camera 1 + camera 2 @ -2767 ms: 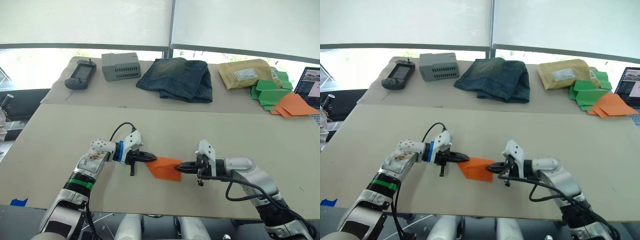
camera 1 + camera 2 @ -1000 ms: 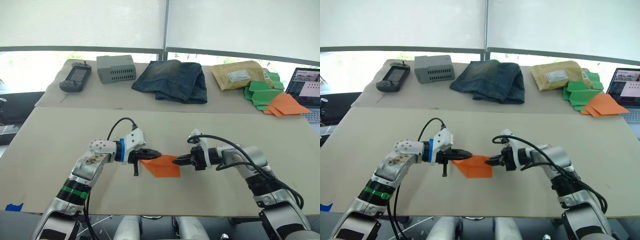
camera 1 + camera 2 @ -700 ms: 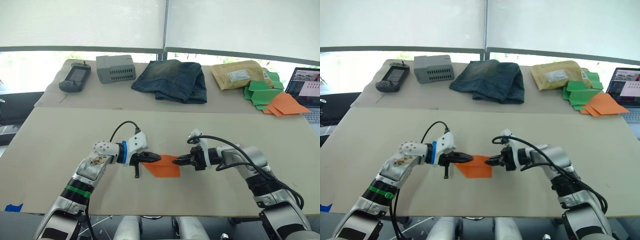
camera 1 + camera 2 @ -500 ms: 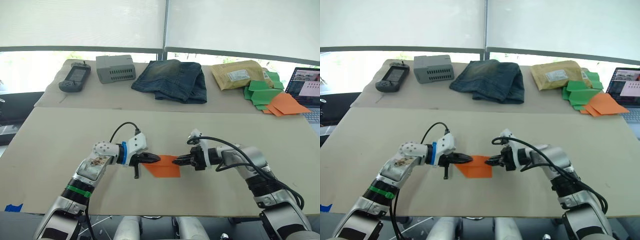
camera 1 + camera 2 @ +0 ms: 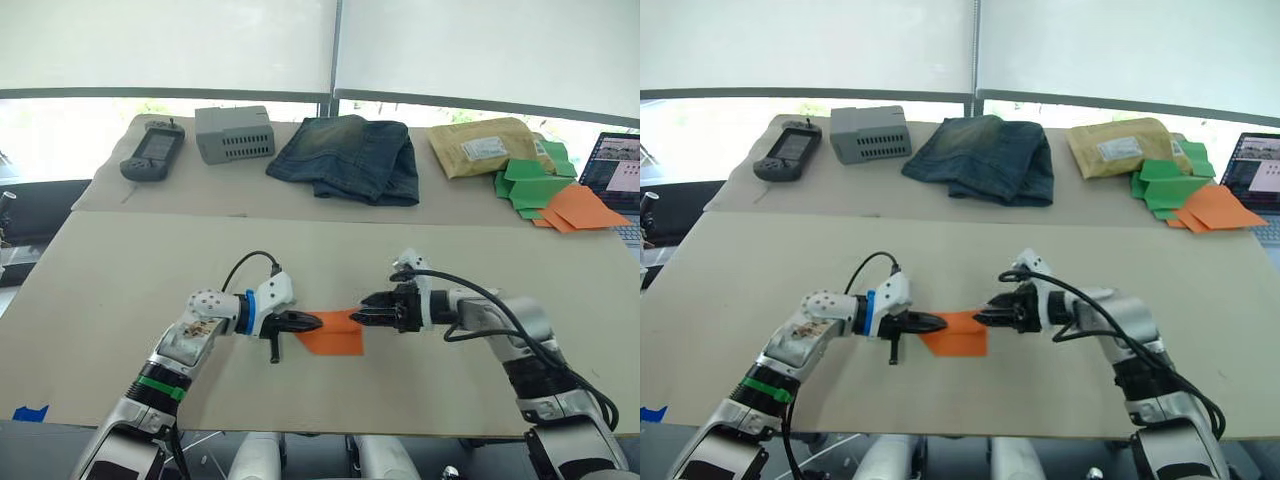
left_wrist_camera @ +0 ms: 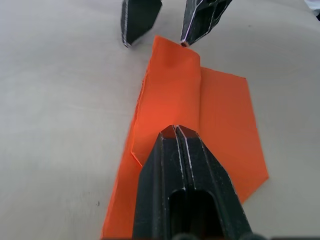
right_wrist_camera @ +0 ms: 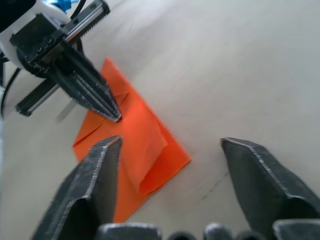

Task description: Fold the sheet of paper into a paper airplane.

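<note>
— Where is the sheet of paper (image 5: 332,334)?

— Flat on the near bench (image 5: 120,270), between the two arms. It is orange and partly folded, with one flap raised along a crease, as the left wrist view shows.

— What is the left claw (image 5: 314,321) doing?

— Its black fingers are clenched together, tips pressed down on the left edge of the paper. From the wrist view they are pressed together on top of the paper; I cannot tell whether any paper is pinched between them.

— And the right claw (image 5: 364,299)?

— Released. In the right wrist view its two fingers (image 7: 97,175) stand wide apart, with the right end of the paper lying between and just beyond them. The head views put its tips at the paper's right corner.

— Anything else about?

— On the far bench: a handheld controller (image 5: 152,151), a grey box (image 5: 233,132), folded jeans (image 5: 352,156), a padded envelope (image 5: 483,146), a pile of green and orange papers (image 5: 545,193), and a laptop (image 5: 622,166) at the right edge.
</note>
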Tool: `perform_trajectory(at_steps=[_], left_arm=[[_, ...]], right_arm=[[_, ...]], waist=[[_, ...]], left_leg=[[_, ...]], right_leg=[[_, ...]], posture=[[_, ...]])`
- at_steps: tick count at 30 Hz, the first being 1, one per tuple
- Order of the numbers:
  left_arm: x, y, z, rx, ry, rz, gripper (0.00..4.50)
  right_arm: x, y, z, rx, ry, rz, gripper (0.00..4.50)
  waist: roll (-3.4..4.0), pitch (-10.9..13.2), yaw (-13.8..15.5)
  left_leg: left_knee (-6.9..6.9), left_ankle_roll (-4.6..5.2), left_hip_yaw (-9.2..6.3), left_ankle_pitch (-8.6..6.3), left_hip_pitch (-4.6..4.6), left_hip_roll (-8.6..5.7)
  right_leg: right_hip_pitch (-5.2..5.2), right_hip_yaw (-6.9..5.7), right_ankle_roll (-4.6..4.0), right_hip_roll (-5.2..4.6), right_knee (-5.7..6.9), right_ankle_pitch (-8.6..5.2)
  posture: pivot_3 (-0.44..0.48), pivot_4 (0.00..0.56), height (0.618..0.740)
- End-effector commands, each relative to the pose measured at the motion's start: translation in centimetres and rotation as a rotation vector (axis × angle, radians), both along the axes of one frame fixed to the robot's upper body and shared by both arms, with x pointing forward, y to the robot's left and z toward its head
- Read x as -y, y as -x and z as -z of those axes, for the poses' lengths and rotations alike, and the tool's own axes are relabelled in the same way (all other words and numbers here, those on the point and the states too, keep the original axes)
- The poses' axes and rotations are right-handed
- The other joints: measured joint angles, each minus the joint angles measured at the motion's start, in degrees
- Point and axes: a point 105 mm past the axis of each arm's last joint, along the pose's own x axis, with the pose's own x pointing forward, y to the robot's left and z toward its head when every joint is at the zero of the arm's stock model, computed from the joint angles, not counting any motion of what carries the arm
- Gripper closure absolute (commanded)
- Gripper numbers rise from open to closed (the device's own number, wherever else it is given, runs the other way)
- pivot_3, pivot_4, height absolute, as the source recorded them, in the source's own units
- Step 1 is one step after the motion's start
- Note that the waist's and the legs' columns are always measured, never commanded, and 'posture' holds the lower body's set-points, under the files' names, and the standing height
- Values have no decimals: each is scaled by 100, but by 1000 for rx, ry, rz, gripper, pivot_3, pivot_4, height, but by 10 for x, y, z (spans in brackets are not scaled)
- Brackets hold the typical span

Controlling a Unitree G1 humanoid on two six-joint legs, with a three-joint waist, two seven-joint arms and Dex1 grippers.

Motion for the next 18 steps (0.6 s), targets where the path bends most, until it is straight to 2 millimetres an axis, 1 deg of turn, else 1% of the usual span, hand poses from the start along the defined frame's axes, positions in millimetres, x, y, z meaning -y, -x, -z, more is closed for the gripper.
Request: perform_trajectory(at_steps=[1,2,6,8,11,12,13,14,15,18], left_arm=[[2,1,0,-10,-4,15,4500],[2,1,0,-13,-4,14,4500],[-3,0,3,-28,-16,7,4500],[-4,0,3,-31,-16,5,4500],[-6,0,2,-35,-18,4,4500],[-7,0,2,-37,-21,4,4500],[-8,1,2,-38,-23,4,4500],[-8,1,2,-39,-24,4,4500],[-9,1,2,-40,-25,4,4500],[-11,3,3,-46,-33,6,4500]], right_arm=[[-10,8,-35,291,5,-41,186],[-13,12,-35,326,18,-55,186],[-33,29,-24,445,84,-110,1323],[-38,32,-17,466,110,-119,2130],[-48,35,3,460,155,-117,3124],[-50,35,8,447,153,-100,3520],[-50,32,11,438,148,-72,3828],[-50,31,12,434,146,-51,4240],[-50,31,15,420,142,-42,4451],[-47,32,26,371,144,-21,4451]], waist=[[2,1,2],[2,1,1],[3,1,2],[3,2,-5],[3,2,-11],[3,2,-16],[3,2,-23],[3,2,-23],[3,2,-23],[3,2,-29]], left_leg=[[0,0,0,0,-11,-1],[0,0,1,0,-19,-1],[0,0,1,0,-28,0],[0,0,3,0,-26,-1],[2,1,5,1,-23,-1],[2,1,5,1,-22,-1],[2,1,5,1,-20,0],[1,1,3,1,-20,2],[1,1,3,1,-20,2],[2,1,5,1,-20,0]], right_leg=[[-10,0,1,0,0,0],[-21,1,1,1,1,1],[-33,1,2,3,6,1],[-33,2,1,3,7,1],[-33,4,2,2,9,3],[-33,4,1,3,10,3],[-33,3,0,5,12,2],[-33,2,-3,8,14,0],[-34,2,-4,7,16,0],[-32,4,-3,5,15,1]], posture=[[0,150,728],[0,150,728],[0,150,728],[0,150,728],[0,150,728],[0,150,728],[0,150,728],[0,150,728],[0,150,728],[0,150,728]])
